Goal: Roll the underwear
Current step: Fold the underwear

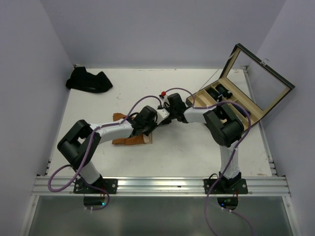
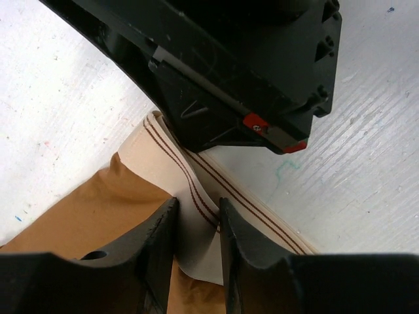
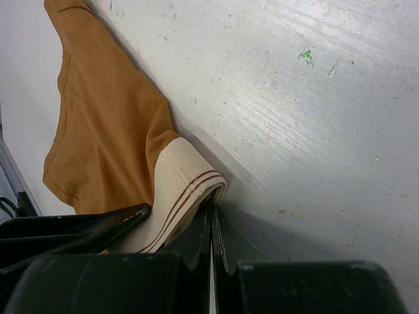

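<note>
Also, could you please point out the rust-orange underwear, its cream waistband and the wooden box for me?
rust-orange underwear [image 3: 105, 131], right wrist view, on the flat orange fabric.
cream waistband [image 2: 167, 160], left wrist view, on its brown stripes.
wooden box [image 1: 267, 66], top external view, on its open lid's frame.

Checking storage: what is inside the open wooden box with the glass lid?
A few small dark things lie in a far compartment of the open wooden box. The black-and-white right arm covers its near-left part, so anything there is hidden.

From above, the left arm [image 1: 115, 129] covers most of the orange underwear [image 1: 129, 141], and whatever's in the wooden box [image 1: 252, 109] is way too small to make out.
</note>
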`<state>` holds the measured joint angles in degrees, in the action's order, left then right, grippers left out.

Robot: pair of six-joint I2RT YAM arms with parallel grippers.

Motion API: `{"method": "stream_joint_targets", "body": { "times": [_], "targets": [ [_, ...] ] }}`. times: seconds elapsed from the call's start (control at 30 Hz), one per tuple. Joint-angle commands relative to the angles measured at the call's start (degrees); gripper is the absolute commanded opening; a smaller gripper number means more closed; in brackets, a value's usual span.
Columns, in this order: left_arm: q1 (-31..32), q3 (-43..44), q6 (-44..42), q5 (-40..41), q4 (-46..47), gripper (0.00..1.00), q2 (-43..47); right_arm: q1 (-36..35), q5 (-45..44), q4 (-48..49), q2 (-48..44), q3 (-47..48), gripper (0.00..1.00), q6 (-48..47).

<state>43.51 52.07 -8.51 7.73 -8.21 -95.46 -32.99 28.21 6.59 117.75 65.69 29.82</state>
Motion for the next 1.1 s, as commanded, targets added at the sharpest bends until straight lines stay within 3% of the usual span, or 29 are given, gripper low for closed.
{"method": "stream_joint_targets", "body": {
  "times": [0.0, 0.13, 0.27, 0.33, 0.43, 0.6, 0.7, 0.83, 0.97, 1.07],
  "targets": [
    [-0.6, 2.5, 0.9, -1.0, 3.3, 0.34, 0.4, -0.2, -11.2, -14.8, 7.1, -4.3, 0.00, -3.2],
    [-0.8, 2.4, 0.2, -3.2, 4.1, 0.36, -0.2, -0.2, -11.1, -14.3, 6.8, -4.7, 0.00, -2.8],
    [-1.1, 2.2, 0.4, -4.6, 3.0, 0.71, -2.2, -0.1, -10.6, -14.6, 5.7, -5.0, 0.00, -2.8],
    [-1.7, 2.1, 0.9, -5.0, 2.8, 0.78, -2.4, 0.0, -9.4, -14.9, 4.3, -5.1, 0.00, -3.0],
    [-3.5, 1.7, 1.1, -9.6, 3.1, 0.80, -0.1, 0.1, -8.0, -16.7, 2.5, -5.1, 0.00, -3.5],
    [-9.2, 1.4, 1.0, -25.5, 2.0, 0.81, 12.0, 0.6, -6.1, -18.3, -0.6, -5.0, 0.00, -4.2],
    [-11.2, 1.5, 0.8, -30.8, -0.1, 0.84, 18.7, 0.8, -3.9, -19.2, -3.1, -4.3, 0.00, -5.1],
    [-13.4, 1.4, 1.5, -29.4, -6.7, 0.77, 22.4, 2.4, 0.0, -19.6, -8.9, -3.7, 0.00, -6.6],
    [-23.1, -0.6, 1.2, -32.2, -11.4, 0.52, 18.7, 2.8, 7.3, -16.4, -16.0, -2.4, 0.00, -6.0],
    [-28.9, -1.7, -0.4, -36.2, -12.9, 0.41, 14.1, 1.1, 9.6, -13.6, -16.6, -0.3, 0.00, -2.7]
  ]
}}
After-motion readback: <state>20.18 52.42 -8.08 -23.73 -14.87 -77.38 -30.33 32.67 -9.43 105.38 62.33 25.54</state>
